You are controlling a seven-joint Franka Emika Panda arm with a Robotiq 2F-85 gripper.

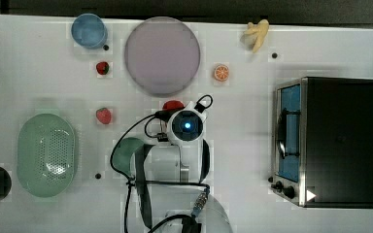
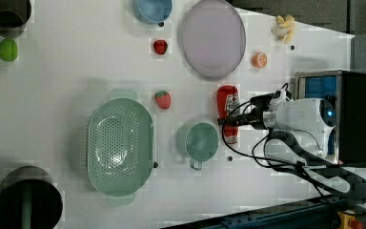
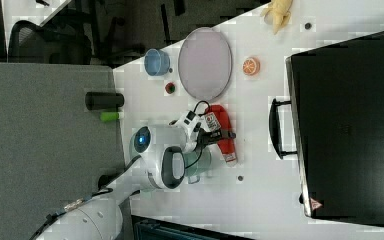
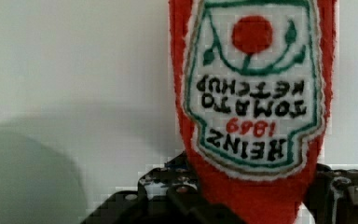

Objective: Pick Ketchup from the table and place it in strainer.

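Pincer point(image 2: 238, 119) sits low over the ketchup bottle point(image 2: 228, 112), which lies flat on the white table point(image 2: 66, 90). In the wrist view the dark fingers point(image 4: 177, 198) stand either side of the bottle's middle, close against the red sides. It looks clamped, though real contact cannot be confirmed, and the bottle appears not yet lifted.

Green cup point(image 2: 200, 141) is just beside the pincer, between it and the strainer point(image 2: 119, 145), which lies well apart beyond the cup. A strawberry point(image 2: 162, 99) sits off to one side of that path.

Risks, as judged:
- Hold is near the middle of the bottle, but either end may droop or pivot on lifting.
- The bottle looks soft and could squeeze out.
- A low carry could clip the cup.
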